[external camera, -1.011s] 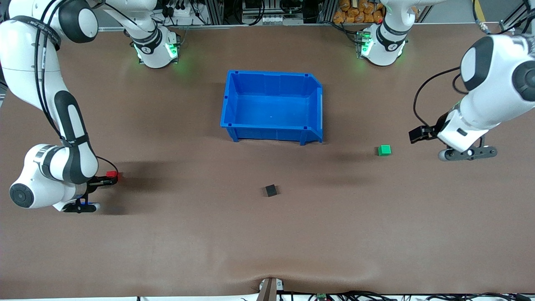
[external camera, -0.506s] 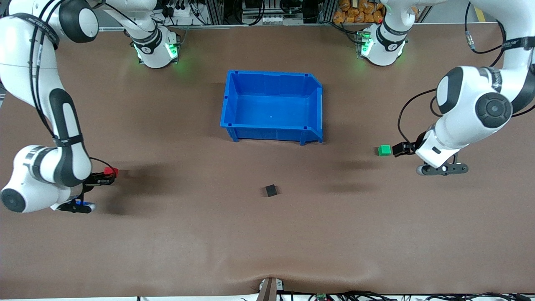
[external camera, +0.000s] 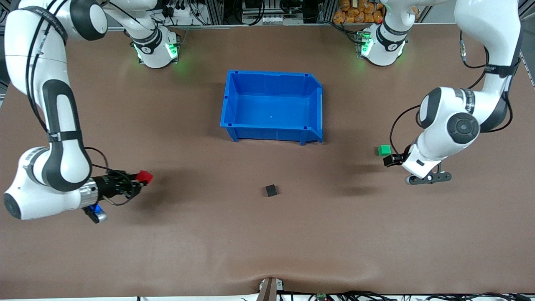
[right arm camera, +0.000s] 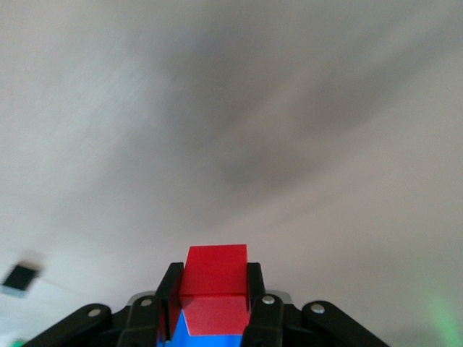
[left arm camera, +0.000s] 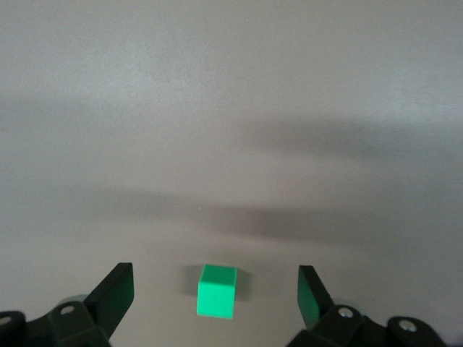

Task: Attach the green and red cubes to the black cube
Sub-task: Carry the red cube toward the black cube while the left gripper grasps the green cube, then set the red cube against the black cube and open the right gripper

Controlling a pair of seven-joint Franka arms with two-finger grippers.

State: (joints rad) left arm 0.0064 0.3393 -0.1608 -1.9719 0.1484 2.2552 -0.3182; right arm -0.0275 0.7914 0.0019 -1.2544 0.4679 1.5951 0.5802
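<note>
The right gripper (external camera: 141, 179) is clamped on the small bright red cube (external camera: 144, 176), holding it up above the brown table (external camera: 267, 242) toward the right arm's end. In the right wrist view the two black fingers (right arm camera: 171, 289) press flat against the red cube's (right arm camera: 214, 278) two side faces, with its top and front edges standing proud of them.

The small matte black cube (external camera: 271, 190) sits alone on the table, nearer to the front camera than the open blue plastic bin (external camera: 317, 104), well apart from it. Bare table surrounds the black cube on every side, and the stretch between it and the red cube holds nothing.

The left gripper (external camera: 388, 159) hangs high toward the left arm's end of the table, well above the small bright green cube (external camera: 384, 150). Its fingers (left arm camera: 116, 293) are spread wide, and the left wrist view shows the green cube (left arm camera: 217, 290) resting on the table between them, apart from both, with clear room at each side face
</note>
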